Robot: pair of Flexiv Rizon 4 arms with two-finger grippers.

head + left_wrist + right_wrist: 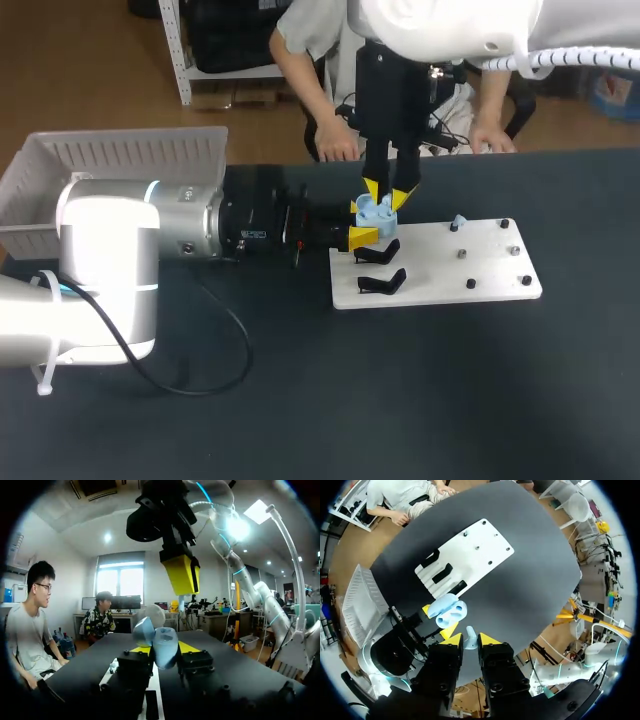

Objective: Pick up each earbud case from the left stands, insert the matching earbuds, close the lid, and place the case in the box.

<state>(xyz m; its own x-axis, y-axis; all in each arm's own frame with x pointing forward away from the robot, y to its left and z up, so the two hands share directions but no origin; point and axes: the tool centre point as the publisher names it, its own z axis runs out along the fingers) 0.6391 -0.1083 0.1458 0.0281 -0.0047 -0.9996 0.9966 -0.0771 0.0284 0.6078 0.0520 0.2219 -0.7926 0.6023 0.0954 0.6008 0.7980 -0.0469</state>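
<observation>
Case (376,210) is sitting with its lid (144,630) flipped open, and the left claw (362,223) is clamping it from both sides. It's holding it over the left end of the white board (480,275), right by the black stands (382,283). The right claw (469,639) is hanging straight above the open case, tips pointing down. It's pinching a little blue earbud (470,643) between its yellow fingers, close over the case but not in it yet. The other earbud (459,221) is sitting on the far side of the board, well apart from the case. The white box (120,160) is sitting at the far left of the dark worktop (450,380), behind the left arm.
</observation>
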